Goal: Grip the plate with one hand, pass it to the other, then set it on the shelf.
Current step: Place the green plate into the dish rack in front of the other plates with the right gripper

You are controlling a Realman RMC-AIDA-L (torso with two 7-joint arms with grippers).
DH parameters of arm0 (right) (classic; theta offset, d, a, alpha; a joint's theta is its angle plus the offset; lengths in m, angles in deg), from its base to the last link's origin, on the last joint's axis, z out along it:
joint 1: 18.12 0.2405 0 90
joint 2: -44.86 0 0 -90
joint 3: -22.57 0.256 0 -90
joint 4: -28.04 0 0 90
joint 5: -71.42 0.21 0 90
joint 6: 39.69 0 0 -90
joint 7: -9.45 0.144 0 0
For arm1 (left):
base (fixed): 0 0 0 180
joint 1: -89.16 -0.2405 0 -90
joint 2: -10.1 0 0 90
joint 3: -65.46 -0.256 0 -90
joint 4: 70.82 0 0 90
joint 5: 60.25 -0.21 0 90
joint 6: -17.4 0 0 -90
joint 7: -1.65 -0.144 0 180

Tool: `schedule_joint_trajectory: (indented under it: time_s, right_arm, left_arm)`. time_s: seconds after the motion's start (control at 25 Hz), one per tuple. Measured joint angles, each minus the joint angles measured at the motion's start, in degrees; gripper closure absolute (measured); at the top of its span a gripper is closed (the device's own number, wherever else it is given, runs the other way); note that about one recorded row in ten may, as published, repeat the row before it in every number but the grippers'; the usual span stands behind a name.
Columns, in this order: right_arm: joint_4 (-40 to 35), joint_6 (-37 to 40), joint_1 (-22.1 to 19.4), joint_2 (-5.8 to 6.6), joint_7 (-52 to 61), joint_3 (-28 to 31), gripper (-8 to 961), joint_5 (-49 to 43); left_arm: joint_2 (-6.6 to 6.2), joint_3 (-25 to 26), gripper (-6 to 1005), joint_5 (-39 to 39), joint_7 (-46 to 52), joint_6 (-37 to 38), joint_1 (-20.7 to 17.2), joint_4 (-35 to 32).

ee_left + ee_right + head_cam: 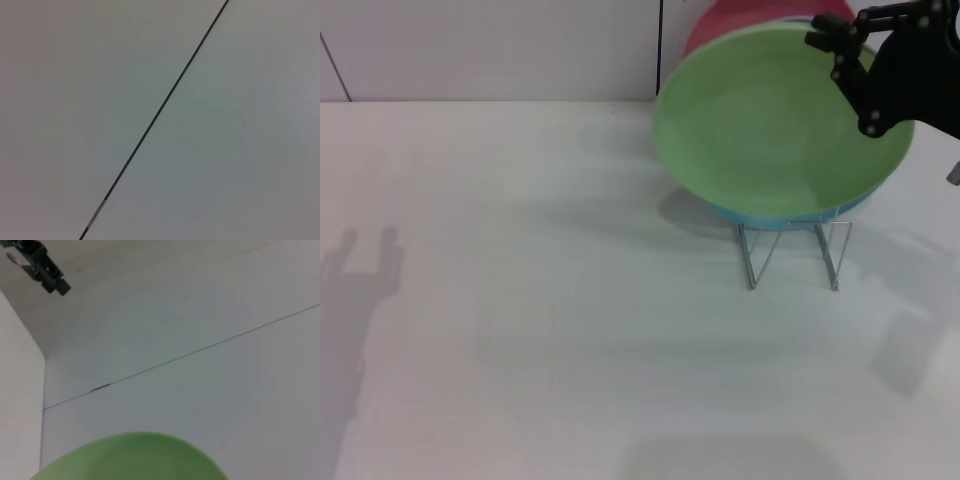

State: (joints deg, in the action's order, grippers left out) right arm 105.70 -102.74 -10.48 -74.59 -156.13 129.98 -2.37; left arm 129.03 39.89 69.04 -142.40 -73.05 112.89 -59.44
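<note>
— Step in hand?
— Placing, by the look; handover seemingly done. Left gripper [44,271] far off, upper left of the right wrist view, well apart from the plate [770,125].
— Plate's place?
— Upper right of the head view, tilted, lower edge at the rack [792,250], before a blue plate [755,214]. Right gripper [842,50] pinching its upper right rim.
— Next?
— Seating the edge in a slot, then letting go gently.

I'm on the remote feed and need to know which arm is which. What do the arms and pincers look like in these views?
Only the right pincer shows in the head view: matte black, blocky, angular links with round screw bosses, on a black wrist. A small dark pincer part with a metallic piece appears far off in the right wrist view. The left arm shows only as a shadow in the head view.
</note>
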Motion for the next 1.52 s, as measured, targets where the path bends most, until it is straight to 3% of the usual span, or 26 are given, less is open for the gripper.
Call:
schedule_joint_trajectory:
  time_s: [0.8, 1.24, 1.52]
  right_arm:
    - [-2.61, -9.37, 2.53, 0.62, 0.15, 6.38, 923, -1.75]
    - [-8.46, -15.85, 7.08, 0.86, 0.22, 13.84, 930, -3.75]
    - [-9.92, -16.60, 7.94, 0.91, 0.20, 15.16, 929, -5.34]
  left_arm:
    - [0.07, 0.44, 437, -1.22, 0.00, -0.88, 0.03, 2.02]
    - [0.17, 0.53, 438, -1.31, 0.00, -1.44, 0.10, 3.60]
    - [0.17, 0.65, 440, -1.35, 0.00, -2.05, 0.24, 4.71]
